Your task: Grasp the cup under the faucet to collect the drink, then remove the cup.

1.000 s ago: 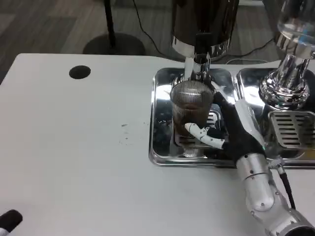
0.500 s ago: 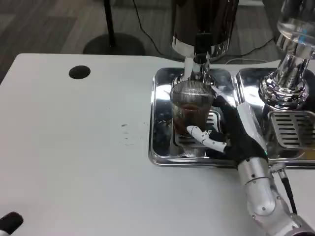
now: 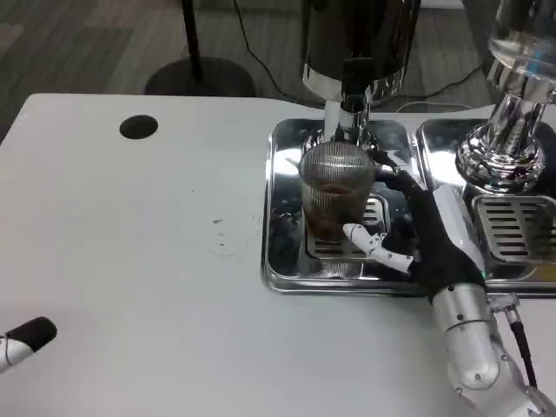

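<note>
1. A ribbed glass cup [image 3: 337,193], holding dark drink, is seen on the steel drip tray [image 3: 282,261] at the desk's [image 3: 130,261] far right edge, directly beneath the faucet [image 3: 350,117] so the pour is caught.
2. The cup is flanked on the right by the right hand [image 3: 417,234], fingers open, not holding it.
3. Only a fingertip of the left hand [image 3: 26,337] is shown at the desk's near left corner; its state cannot be told.

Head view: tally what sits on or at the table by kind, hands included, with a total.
Cups: 1, cup under the faucet
Drip trays: 2, left tray, right tray
Dispensers: 2, dark, clear
Hands: 2, right hand, left hand
Total: 7
</note>
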`<state>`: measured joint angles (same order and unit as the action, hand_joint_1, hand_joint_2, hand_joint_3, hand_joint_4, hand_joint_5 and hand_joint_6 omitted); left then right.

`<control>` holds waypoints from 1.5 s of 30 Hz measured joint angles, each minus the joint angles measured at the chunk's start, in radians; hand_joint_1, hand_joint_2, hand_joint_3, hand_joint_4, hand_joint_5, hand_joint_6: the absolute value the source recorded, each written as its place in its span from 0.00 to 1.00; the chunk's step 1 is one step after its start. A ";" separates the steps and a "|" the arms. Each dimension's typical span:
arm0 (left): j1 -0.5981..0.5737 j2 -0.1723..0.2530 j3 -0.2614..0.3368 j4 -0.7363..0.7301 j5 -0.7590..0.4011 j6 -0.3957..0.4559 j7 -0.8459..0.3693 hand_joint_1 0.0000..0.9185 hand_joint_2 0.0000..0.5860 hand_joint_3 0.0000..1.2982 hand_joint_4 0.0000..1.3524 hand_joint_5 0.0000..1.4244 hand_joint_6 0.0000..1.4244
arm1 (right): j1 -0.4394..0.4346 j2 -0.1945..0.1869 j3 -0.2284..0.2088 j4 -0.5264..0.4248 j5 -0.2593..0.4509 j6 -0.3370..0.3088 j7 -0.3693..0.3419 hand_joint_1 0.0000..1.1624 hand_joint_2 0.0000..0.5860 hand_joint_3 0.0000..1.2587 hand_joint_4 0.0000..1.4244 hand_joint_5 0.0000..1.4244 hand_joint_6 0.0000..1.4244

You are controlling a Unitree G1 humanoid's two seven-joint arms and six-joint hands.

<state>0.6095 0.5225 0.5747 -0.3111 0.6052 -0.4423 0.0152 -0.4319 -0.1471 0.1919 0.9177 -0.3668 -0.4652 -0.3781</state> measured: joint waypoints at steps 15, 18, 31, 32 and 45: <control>-0.053 0.038 -0.051 0.053 0.029 0.033 -0.004 0.00 0.11 0.05 0.00 0.00 0.00 | 0.007 0.010 0.003 -0.018 -0.001 0.017 0.000 0.64 0.38 0.13 0.16 0.12 0.07; -0.052 0.038 -0.051 0.052 0.029 0.033 -0.004 0.00 0.11 0.05 0.00 0.00 0.00 | 0.006 0.022 0.010 -0.018 -0.002 0.020 0.000 0.64 0.38 0.13 0.16 0.12 0.07; -0.028 0.038 -0.051 0.043 0.028 0.029 -0.004 0.00 0.11 0.05 0.00 0.00 0.00 | -0.027 0.041 0.016 0.019 -0.002 0.037 0.000 0.64 0.38 0.11 0.13 0.11 0.07; -0.028 0.038 -0.050 0.042 0.028 0.029 -0.004 0.00 0.11 0.05 0.00 0.00 0.00 | -0.030 0.042 0.016 0.022 -0.002 0.037 0.000 0.64 0.37 0.11 0.12 0.11 0.06; -0.024 0.038 -0.045 0.036 0.027 0.029 -0.004 0.00 0.11 0.05 0.00 0.00 0.00 | -0.082 0.057 0.014 0.086 -0.001 0.048 0.000 0.63 0.36 0.02 0.05 0.09 0.06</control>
<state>0.5858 0.5609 0.5298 -0.2747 0.6321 -0.4131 0.0111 -0.5138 -0.0905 0.2060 1.0040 -0.3680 -0.4169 -0.3783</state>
